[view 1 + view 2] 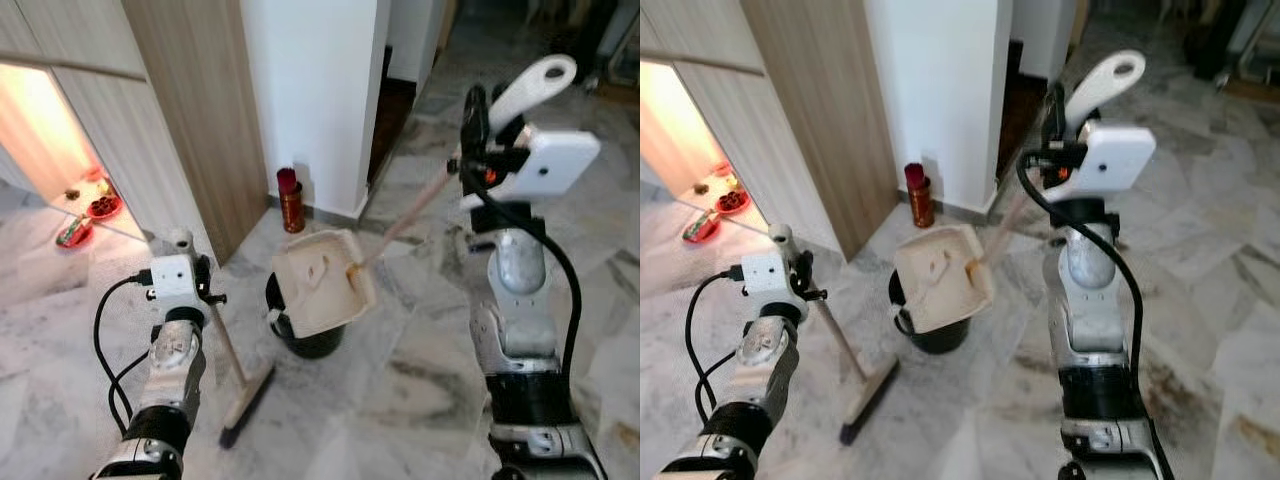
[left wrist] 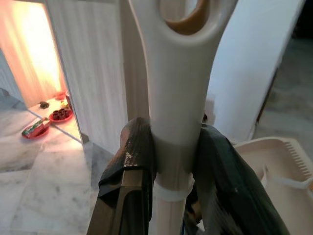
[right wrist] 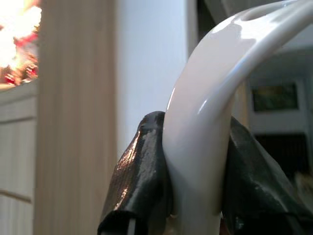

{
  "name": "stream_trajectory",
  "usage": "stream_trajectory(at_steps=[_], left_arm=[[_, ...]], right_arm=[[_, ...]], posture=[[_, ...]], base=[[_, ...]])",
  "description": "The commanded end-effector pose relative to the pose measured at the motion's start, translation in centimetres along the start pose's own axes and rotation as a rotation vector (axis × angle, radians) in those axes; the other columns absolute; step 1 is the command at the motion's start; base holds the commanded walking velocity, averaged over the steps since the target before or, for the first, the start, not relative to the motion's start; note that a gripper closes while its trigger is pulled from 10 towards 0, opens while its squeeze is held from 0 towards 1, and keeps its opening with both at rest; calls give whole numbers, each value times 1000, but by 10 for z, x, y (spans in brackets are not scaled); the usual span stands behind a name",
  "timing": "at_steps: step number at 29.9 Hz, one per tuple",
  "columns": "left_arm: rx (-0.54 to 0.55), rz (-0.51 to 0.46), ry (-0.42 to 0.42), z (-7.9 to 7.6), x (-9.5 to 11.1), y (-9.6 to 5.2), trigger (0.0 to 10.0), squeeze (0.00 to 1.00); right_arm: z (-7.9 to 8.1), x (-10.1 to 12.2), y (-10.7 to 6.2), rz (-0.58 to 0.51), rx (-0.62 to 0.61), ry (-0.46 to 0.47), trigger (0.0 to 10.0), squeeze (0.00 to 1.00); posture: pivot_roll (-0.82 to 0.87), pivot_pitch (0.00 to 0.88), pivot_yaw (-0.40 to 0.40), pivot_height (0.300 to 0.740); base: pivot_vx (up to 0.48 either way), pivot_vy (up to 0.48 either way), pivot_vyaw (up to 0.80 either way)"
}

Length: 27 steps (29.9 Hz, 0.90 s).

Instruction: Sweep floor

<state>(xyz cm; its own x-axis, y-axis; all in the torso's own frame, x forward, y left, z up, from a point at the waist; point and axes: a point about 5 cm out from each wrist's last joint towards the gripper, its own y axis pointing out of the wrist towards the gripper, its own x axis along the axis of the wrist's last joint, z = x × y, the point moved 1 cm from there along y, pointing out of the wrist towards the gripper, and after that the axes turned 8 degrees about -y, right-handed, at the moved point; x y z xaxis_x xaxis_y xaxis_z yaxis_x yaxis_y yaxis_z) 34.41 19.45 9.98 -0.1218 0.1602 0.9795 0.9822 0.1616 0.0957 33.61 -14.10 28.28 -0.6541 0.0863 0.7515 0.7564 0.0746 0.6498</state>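
Two tools are in hand. Nearest, the left claw (image 2: pixel 173 161) is clamped on the white handle of the broom (image 1: pixel 243 395), whose bristle head rests on the marble floor (image 1: pixel 400 400) just beside a black bin (image 1: pixel 305 335). The right claw (image 3: pixel 195 171), raised higher, is clamped on the white grip of the long-handled dustpan (image 1: pixel 322 280); the pan is tilted over the mouth of the bin, its open face showing almost nothing inside, only a faint mark I cannot identify.

Judging from that, the sweeping looks largely done and this is the emptying step: the pan seems already tipped out, and no debris can be made out on the floor nearby. What probably remains is lowering the pan and putting both tools away.

Farther off, a red and gold cylinder (image 1: pixel 290 200) stands by the white wall (image 1: pixel 310 90), and red dishes (image 1: pixel 100 208) sit in a lit niche beside a wooden panel (image 1: pixel 190 110).
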Motion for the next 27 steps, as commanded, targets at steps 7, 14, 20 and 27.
stream_trajectory(at_steps=[7, 14, 20, 27], left_arm=[[20, -65, 17, 6, 12, 2, 10000, 0], [21, -62, 13, 6, 11, 1, 10000, 0], [22, -61, 14, 6, 11, 1, 10000, 0], [21, -56, 16, 7, 10, 0, 10000, 0]], right_arm=[[13, 24, 14, -118, 42, 51, 10000, 0], [12, 25, 14, -119, 42, 39, 10000, 0], [10, 23, 13, -110, 37, 36, 10000, 0], [9, 22, 12, -107, 34, 28, 10000, 0]], posture=[[30, 0, 27, 740], [26, 6, 26, 740], [25, 9, 28, 740], [26, 13, 30, 740]], base=[[306, 0, 0], [295, 0, 0], [94, 0, 0], [0, 0, 0]])
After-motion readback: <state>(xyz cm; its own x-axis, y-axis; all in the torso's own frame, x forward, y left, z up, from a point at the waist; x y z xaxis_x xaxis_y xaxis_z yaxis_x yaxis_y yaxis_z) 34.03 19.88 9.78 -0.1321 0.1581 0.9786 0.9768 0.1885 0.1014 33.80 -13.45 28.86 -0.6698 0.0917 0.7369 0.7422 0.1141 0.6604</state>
